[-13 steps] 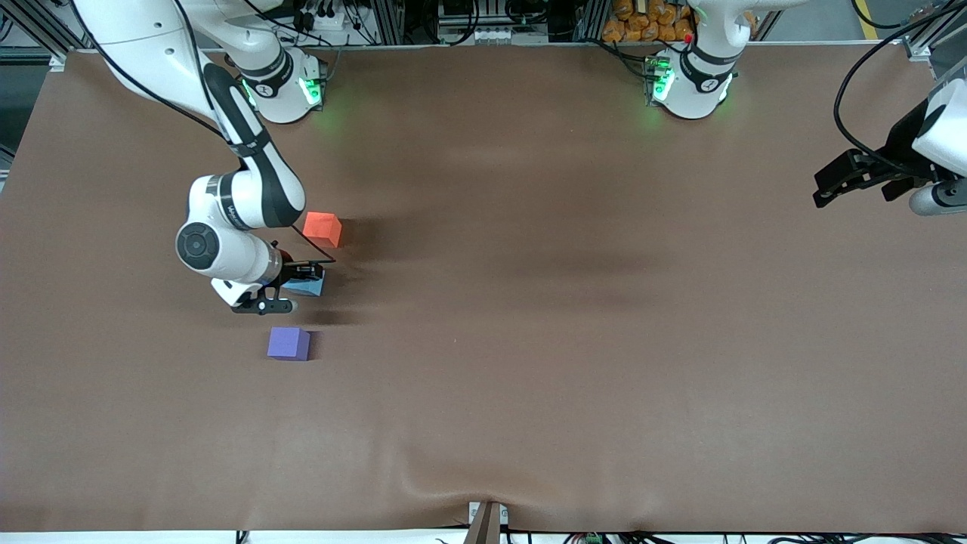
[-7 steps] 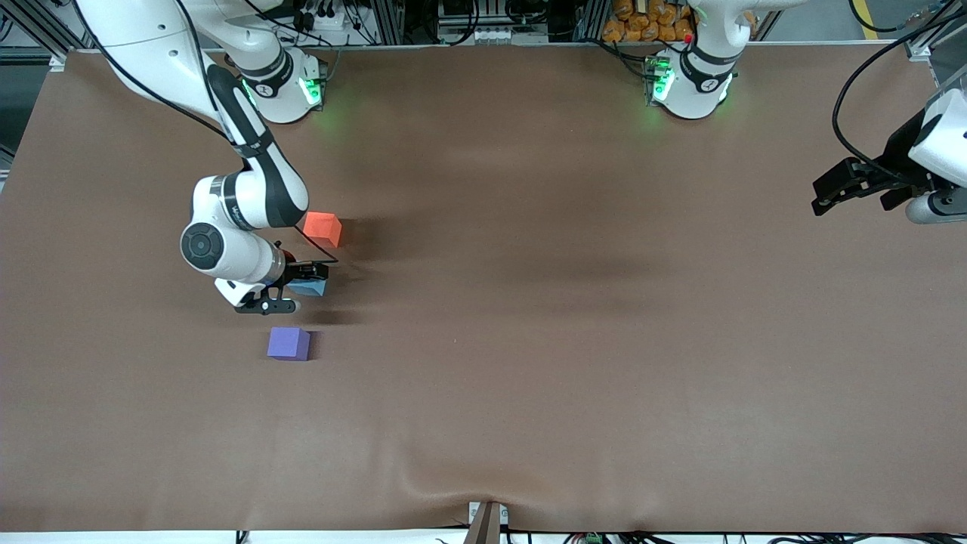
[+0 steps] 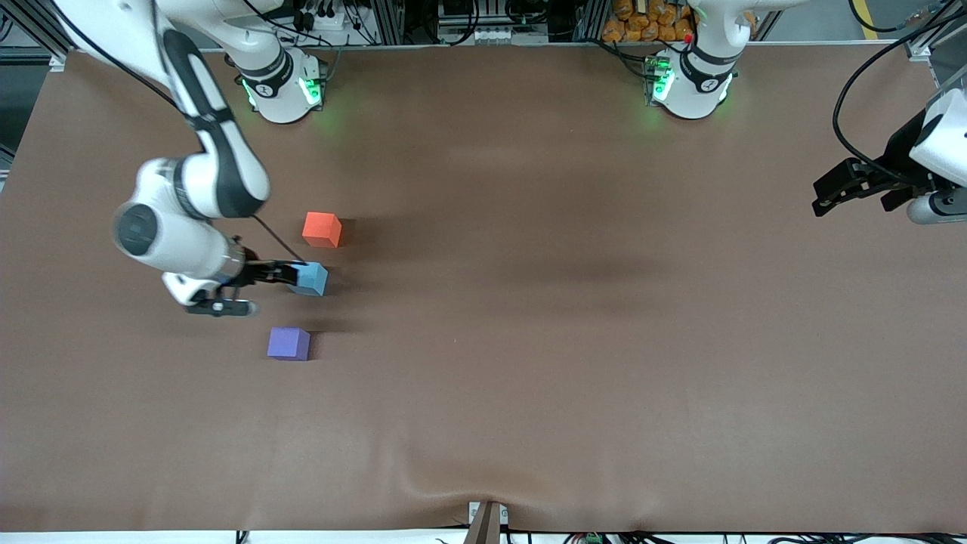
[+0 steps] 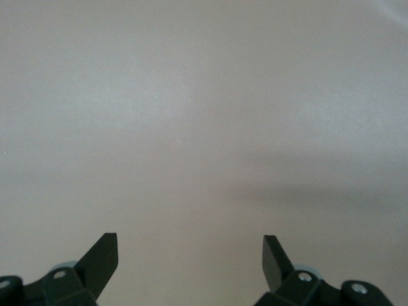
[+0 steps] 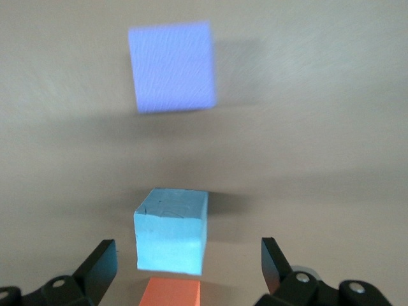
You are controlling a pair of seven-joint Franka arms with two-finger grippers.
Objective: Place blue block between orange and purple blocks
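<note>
The light blue block (image 3: 311, 279) stands on the brown table between the orange block (image 3: 322, 229) and the purple block (image 3: 288, 344). It is nearer to the front camera than the orange block and farther than the purple one. My right gripper (image 3: 285, 273) is open and empty, just beside the blue block toward the right arm's end of the table. In the right wrist view the open gripper (image 5: 189, 250) frames the blue block (image 5: 171, 233), with the orange block (image 5: 169, 293) and the purple block (image 5: 171, 66) also showing. My left gripper (image 3: 831, 193) waits open at the left arm's end of the table, and it shows open and empty in the left wrist view (image 4: 190, 245).
The brown table cover (image 3: 529, 340) has a raised wrinkle (image 3: 453, 483) near the front edge. The two arm bases (image 3: 283, 87) stand along the edge farthest from the front camera.
My right gripper has let go of the blue block and drawn back toward the right arm's end of the table. The blue block stays on the table. The left arm has hardly moved.
</note>
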